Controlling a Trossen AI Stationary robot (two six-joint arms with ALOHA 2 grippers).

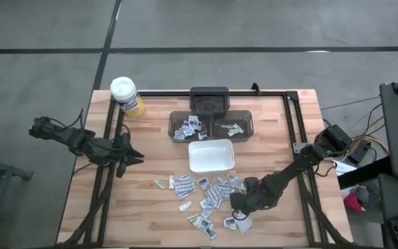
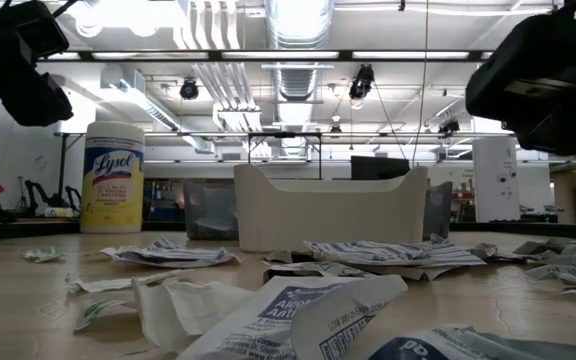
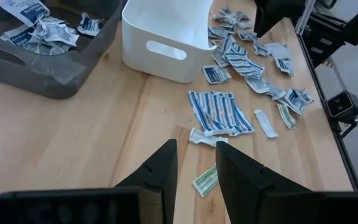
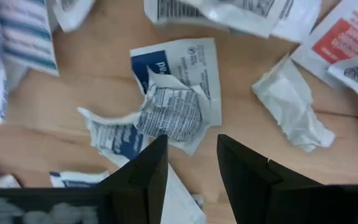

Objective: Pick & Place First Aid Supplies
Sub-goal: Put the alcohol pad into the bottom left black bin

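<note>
Your right gripper (image 1: pixel 239 213) hangs at lower right of the high view, fingers parted and empty, over the scattered white and blue-printed paper packets (image 1: pixel 206 194). Your left gripper (image 1: pixel 133 158) waits at mid-left, fingers narrowly parted. The yellow canister (image 2: pixel 114 176) reads "Lysol".

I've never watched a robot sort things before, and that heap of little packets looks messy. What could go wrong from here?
1. The right pincer hangs open above crumpled, overlapping packets, so closing there might catch two at once, or only a loose corner.
2. The white tray sits right beside the pile, so a low carry could bump its rim.
3. The left pincer waits open near a greenish packet and striped packet; if both arms reach in, they may crowd each other.
</note>
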